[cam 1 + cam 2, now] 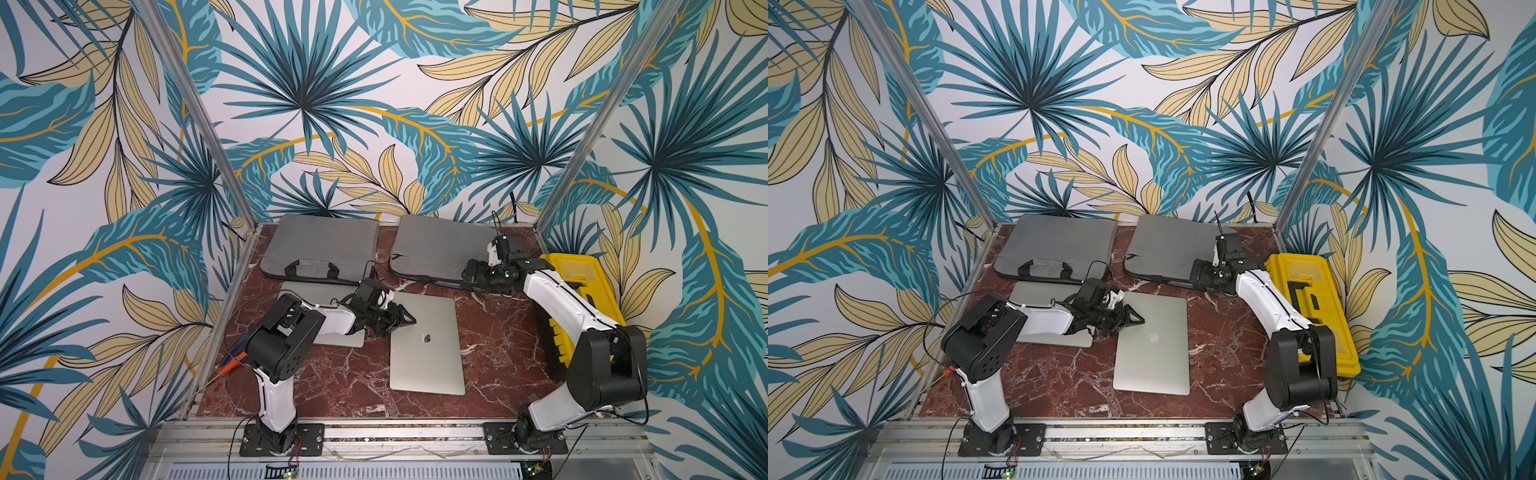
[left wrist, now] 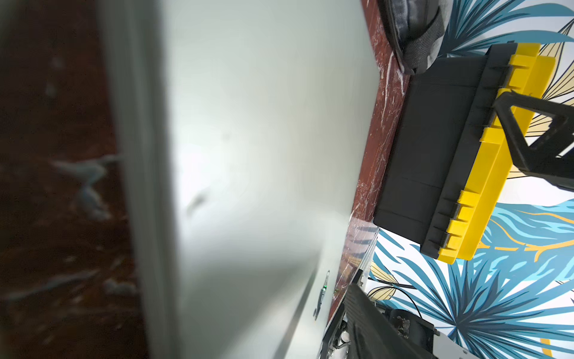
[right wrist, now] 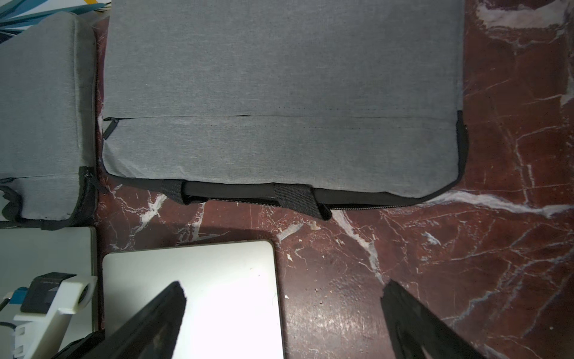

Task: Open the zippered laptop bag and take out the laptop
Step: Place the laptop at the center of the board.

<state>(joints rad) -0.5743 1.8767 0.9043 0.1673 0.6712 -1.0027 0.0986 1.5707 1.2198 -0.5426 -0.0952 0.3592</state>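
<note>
- Marble bench [image 1: 340,374] carries everything.
- Grey bag [image 1: 436,245] lies at the back right, zip edge facing forward.
- Silver laptop [image 1: 428,353] lies outside it, mid-bench; the taking out seems done.
- Left tool [image 1: 401,322], spread, is at the laptop's corner; right tool [image 3: 282,287], spread, is before the bag; next, both should retreat.

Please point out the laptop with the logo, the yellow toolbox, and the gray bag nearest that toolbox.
laptop with the logo [image 1: 428,353]: in a top view, lid below the logo.
yellow toolbox [image 1: 582,274]: in a top view, its lid.
gray bag [image 3: 279,68]: right wrist view, its gray top face.
</note>
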